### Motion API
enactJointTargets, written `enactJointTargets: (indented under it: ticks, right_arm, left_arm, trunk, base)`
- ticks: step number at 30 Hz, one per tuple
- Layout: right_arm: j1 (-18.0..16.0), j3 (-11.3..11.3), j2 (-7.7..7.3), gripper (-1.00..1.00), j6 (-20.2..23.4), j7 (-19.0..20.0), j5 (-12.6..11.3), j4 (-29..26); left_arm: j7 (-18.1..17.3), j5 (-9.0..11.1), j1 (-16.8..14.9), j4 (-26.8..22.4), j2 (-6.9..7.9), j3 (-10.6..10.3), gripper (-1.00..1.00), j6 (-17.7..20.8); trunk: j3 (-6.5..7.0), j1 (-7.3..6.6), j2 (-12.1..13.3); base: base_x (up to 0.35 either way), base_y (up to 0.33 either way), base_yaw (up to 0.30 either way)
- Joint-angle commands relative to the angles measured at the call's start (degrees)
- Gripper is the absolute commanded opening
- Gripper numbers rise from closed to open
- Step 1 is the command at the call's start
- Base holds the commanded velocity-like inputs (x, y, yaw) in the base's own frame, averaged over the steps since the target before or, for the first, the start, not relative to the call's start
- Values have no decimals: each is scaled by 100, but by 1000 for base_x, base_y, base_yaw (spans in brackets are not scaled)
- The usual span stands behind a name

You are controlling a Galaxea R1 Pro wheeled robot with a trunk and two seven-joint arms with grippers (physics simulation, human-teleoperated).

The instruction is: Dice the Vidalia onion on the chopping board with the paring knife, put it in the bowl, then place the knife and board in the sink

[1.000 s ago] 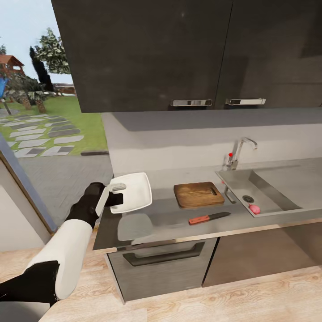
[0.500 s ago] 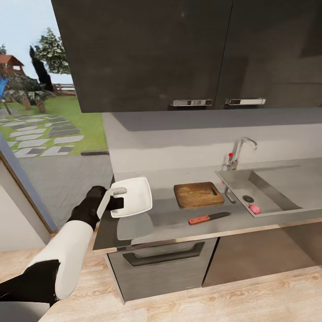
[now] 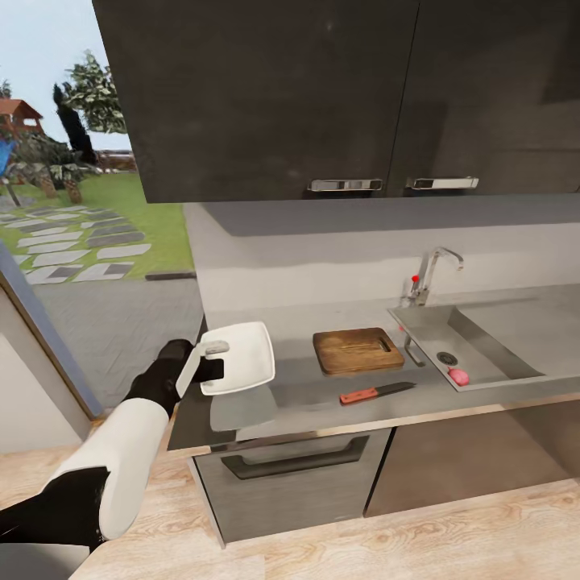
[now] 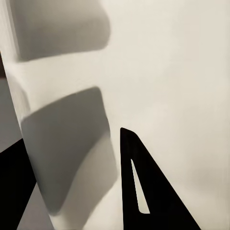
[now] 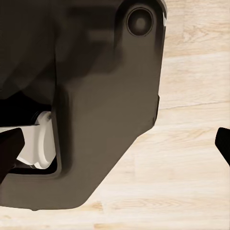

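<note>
Gripping the bowl (image 3: 240,358) by its left rim, left gripper (image 3: 211,359) clamped — chopping board (image 3: 357,350) lies right, long axis left-right; right gripper's fingers unreadable.

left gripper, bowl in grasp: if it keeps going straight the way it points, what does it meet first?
Likely the chopping board. The left gripper, shut on the bowl, points across the countertop toward it. The bowl looks lifted, so it may pass above; depth is unclear.
</note>
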Motion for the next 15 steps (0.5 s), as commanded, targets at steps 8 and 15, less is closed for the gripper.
enactJointTargets:
  ticks: [8,15]
  right_arm:
    - [-5,44,-6,100,-23,8,-27,6]
    - [-5,44,-12,100,-17,56,-34,6]
  left_arm:
    - [18,15,-6,37,-9,33,-100,-17]
    - [22,16,-6,38,-17,33,-100,-18]
  trunk:
    - [-12,3,-13]
    - [-12,3,-13]
  base:
    - [0,0,0]
    - [0,0,0]
